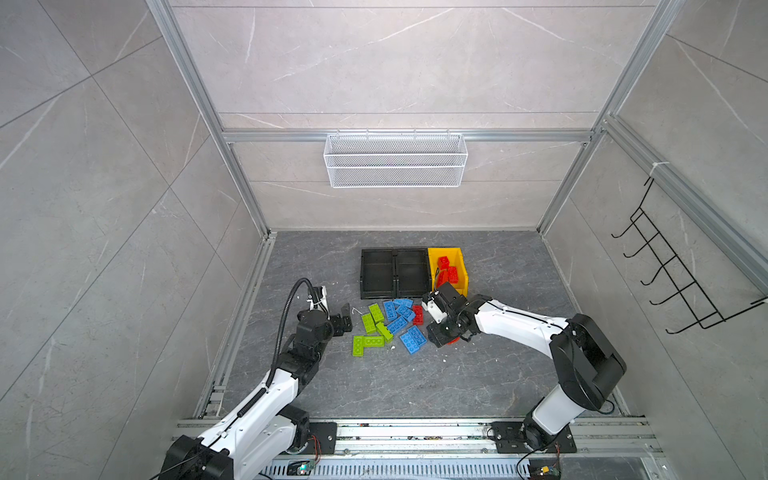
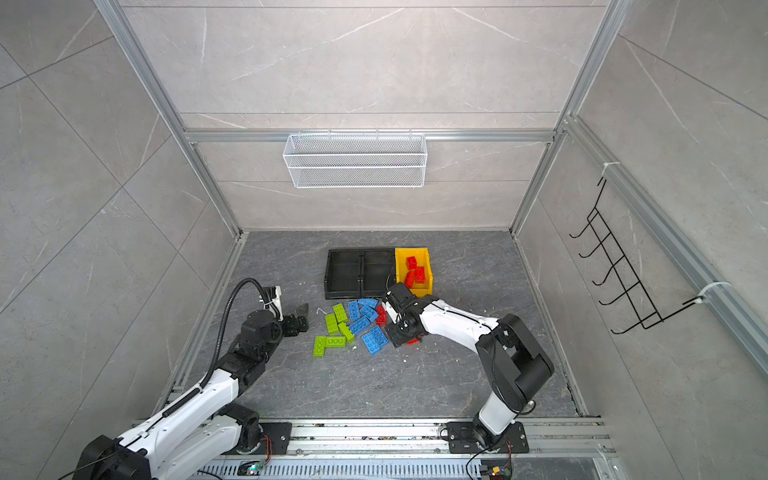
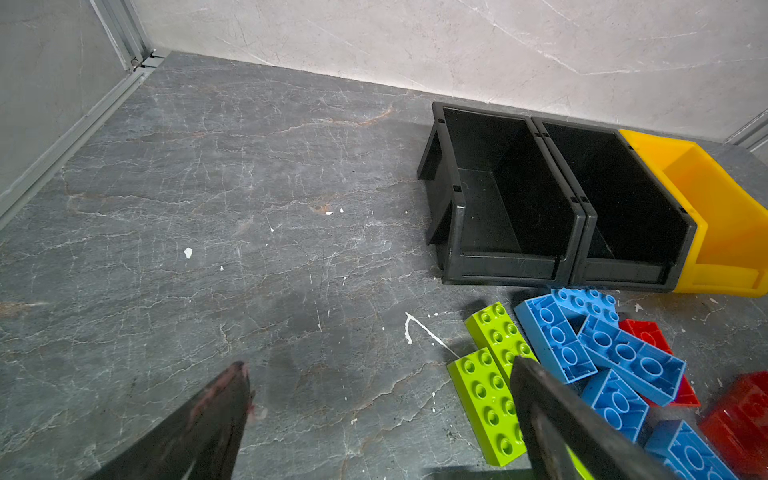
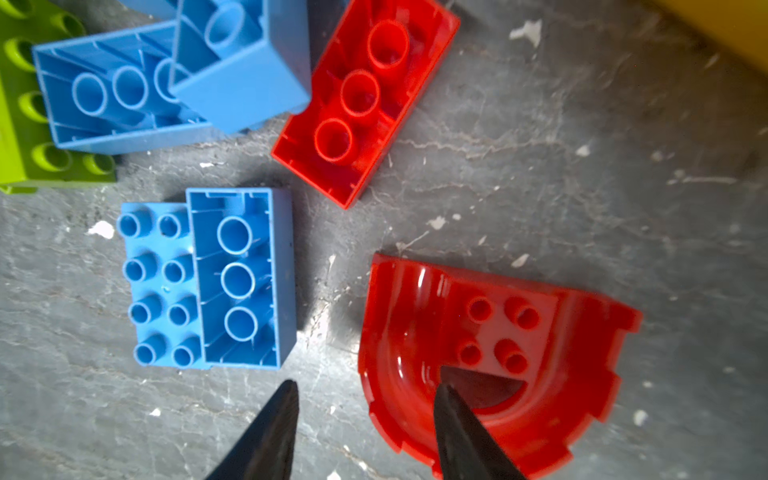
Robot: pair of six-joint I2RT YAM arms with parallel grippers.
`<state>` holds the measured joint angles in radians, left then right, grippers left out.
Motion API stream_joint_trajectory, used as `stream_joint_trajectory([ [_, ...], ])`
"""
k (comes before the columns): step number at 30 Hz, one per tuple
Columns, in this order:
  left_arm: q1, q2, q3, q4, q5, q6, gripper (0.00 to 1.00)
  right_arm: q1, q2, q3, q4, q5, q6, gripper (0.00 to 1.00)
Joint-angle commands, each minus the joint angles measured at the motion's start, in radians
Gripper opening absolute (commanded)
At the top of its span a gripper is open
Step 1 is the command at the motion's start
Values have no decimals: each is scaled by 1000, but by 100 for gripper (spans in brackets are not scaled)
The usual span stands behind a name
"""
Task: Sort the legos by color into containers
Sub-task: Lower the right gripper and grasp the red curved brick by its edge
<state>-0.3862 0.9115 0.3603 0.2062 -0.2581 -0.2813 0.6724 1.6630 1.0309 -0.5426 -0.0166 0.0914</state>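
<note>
left gripper (image 3: 378, 363): jaws wide apart, gripping nothing, hovering low just left of the lime green bricks (image 1: 372, 328) on the table (image 1: 374, 386)

right gripper (image 4: 365, 384): jaws part open, pointing down at the curved red brick (image 4: 498, 328). One tip is over its inner cut-out, the other over bare table beside its outer edge, so they straddle its wall with a gap showing (not clamped). That brick lies flat on the table, studs up, right of the pile, mostly hidden under the gripper in both top views

yellow bin (image 1: 462, 266) holds about three red bricks (image 1: 448, 269). The middle black bin (image 1: 412, 272) touches its left side, and the left black bin (image 1: 377, 272) is next to that

loose pile sits in front of the bins: green on the left, blue bricks (image 1: 402, 318) in the middle, one red rectangular brick (image 4: 365, 95) underside up at the right edge
</note>
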Motion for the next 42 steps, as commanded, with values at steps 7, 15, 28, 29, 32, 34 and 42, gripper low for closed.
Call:
stream_joint_trajectory([
  [7, 1, 10, 26, 33, -8, 2, 99, 38, 71, 44, -66, 123, -60, 54],
  [15, 2, 15, 26, 36, -5, 1, 100, 44, 101, 70, -89, 139, -69, 56],
  [28, 0, 5, 25, 33, -6, 2, 99, 59, 198, 125, -132, 211, -97, 51],
  [29, 0, 6, 26, 32, -5, 3, 99, 64, 203, 127, -134, 222, -100, 50],
  [32, 0, 4, 25, 32, -7, 3, 99, 72, 211, 126, -129, 227, -104, 46],
  [34, 0, 4, 26, 31, -7, 2, 99, 72, 205, 124, -123, 218, -99, 45],
  [42, 0, 3, 26, 29, -7, 3, 99, 71, 112, 123, -109, 254, -31, 38],
])
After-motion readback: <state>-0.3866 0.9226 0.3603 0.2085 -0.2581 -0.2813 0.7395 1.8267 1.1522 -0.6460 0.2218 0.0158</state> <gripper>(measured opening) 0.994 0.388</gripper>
